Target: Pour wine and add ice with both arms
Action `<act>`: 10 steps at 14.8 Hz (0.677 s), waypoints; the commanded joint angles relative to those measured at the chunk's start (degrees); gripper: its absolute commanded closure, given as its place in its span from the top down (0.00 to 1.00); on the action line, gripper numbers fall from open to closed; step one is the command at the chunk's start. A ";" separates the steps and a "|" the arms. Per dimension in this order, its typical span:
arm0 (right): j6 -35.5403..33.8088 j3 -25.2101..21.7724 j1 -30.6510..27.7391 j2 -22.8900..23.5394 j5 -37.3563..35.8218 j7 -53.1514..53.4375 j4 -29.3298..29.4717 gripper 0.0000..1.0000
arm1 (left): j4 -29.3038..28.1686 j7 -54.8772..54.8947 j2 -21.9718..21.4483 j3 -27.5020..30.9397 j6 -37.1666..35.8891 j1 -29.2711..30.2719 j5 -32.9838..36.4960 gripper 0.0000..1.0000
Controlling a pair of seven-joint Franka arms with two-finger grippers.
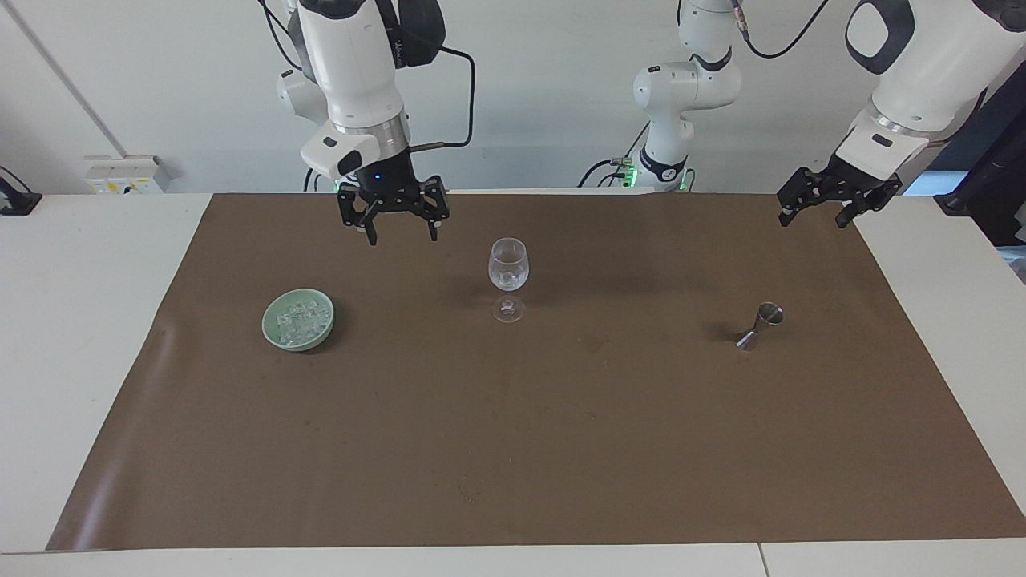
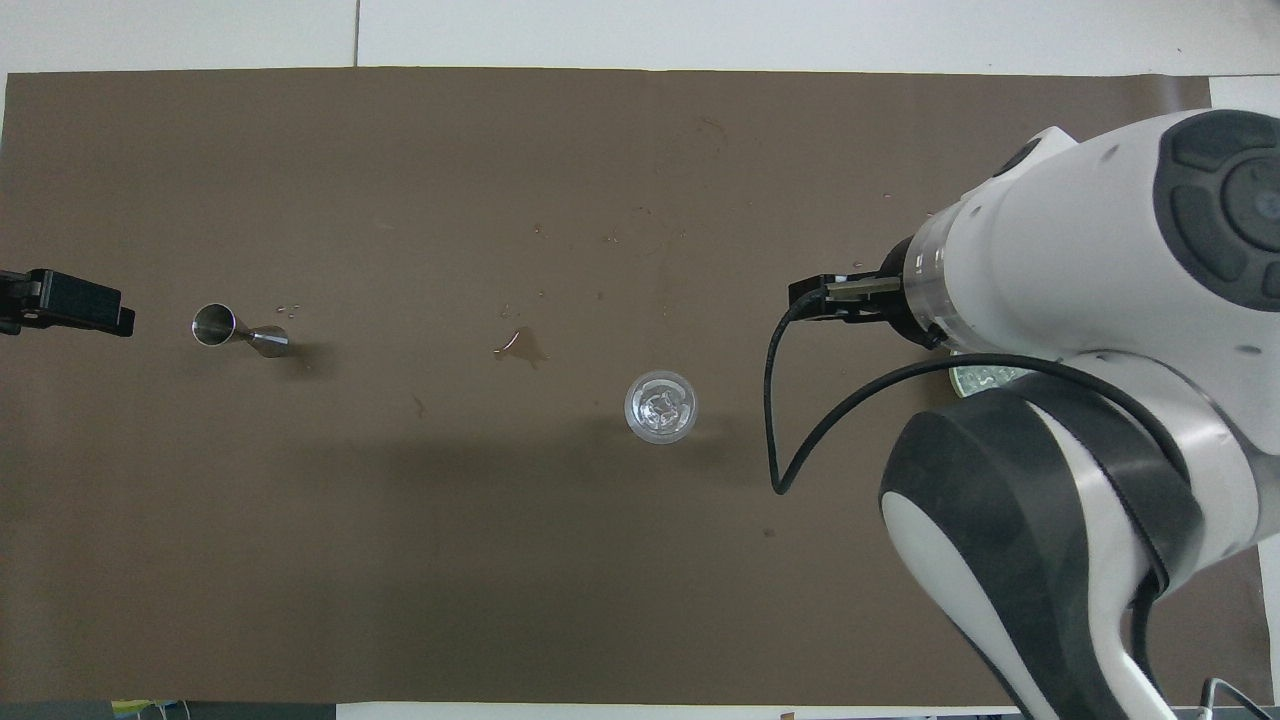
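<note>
Brown paper matting (image 1: 513, 449) is covering most of the white table (image 1: 72, 336) we are working at, with a pale wall rising where the arms are mounted. We are looking first at the ice (image 1: 298, 322), a heap of small clear glassy cubes lying in a shallow pale green ceramic bowl (image 1: 321, 332) toward the right arm's end of the table; a few more clear cubes are sitting inside the clear stemmed wine glass (image 1: 508, 276), which is standing upright near the middle of the mat. In the overhead view the bowl is showing only as a thin sliver under the arm.

Our right gripper (image 1: 399, 232) is hanging in the air over the mat between the bowl and the glass, with its fingers spread apart and holding nothing. In the overhead view the right arm's big white body is covering most of the bowl.

Our left gripper (image 1: 811, 215) is waiting over the mat's edge at the left arm's end of the table, its fingers also spread and empty. A small steel double-cone jigger (image 1: 760, 326) is standing upright on the mat near that gripper, well apart from the glass. A small wet stain (image 2: 522, 346) is marking the paper between the jigger and the glass.
</note>
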 commanded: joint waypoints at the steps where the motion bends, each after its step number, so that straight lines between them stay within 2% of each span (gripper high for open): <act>1: -3.03 0.58 -1.42 -0.19 -1.45 -1.13 1.68 1.00 | -2.02 0.87 -1.92 -1.13 0.84 0.66 2.30 1.00; 5: -5.77 -0.64 -2.81 -2.38 -2.24 -1.31 1.42 1.00 | 0.09 0.61 -1.13 -1.04 0.48 0.93 2.30 1.00; 8: -8.32 -0.83 -7.20 -3.87 -1.46 -1.57 1.68 1.00 | -0.26 0.34 -1.22 -1.04 0.22 0.84 2.30 1.00; 10: -13.30 -1.96 -11.67 -4.14 1.78 -2.79 3.43 1.00 | -0.43 0.43 -1.30 -1.04 0.13 0.84 2.30 1.00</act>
